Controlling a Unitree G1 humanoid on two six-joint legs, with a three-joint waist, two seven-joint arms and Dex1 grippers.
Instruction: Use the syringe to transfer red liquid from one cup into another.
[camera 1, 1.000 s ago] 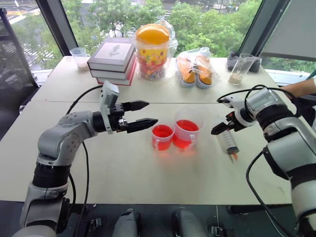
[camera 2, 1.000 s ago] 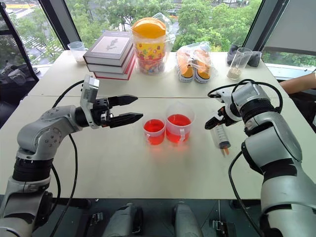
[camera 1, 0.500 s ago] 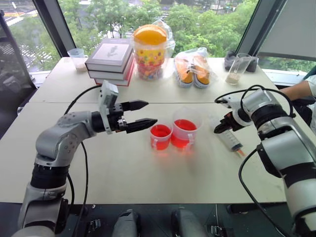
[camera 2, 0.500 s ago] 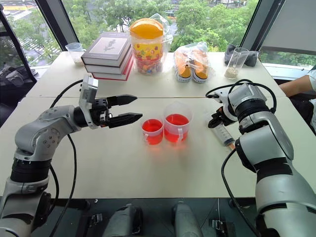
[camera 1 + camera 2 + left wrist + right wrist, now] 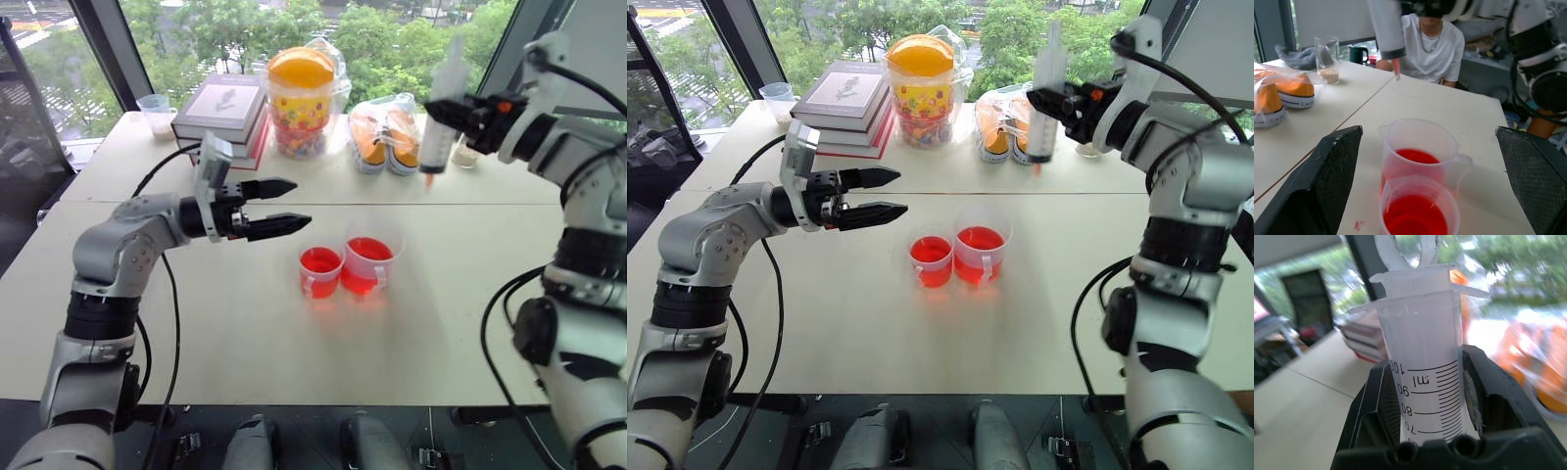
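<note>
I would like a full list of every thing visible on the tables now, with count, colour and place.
syringe: one, clear with red tip, upright in the air, tip down.
taller cup: one, clear, red liquid inside, table middle.
shorter cup: one, clear, red liquid, touching the taller cup's left side.
books: stack, grey and red, far table.
jar: one, orange lid, beside the books.
shoes: pair, orange, bagged.
powder cups: two, clear, far corners.
person: one, white shirt, seated.
left gripper: black, open, left of the cups.
right gripper: black, shut on syringe.
</note>
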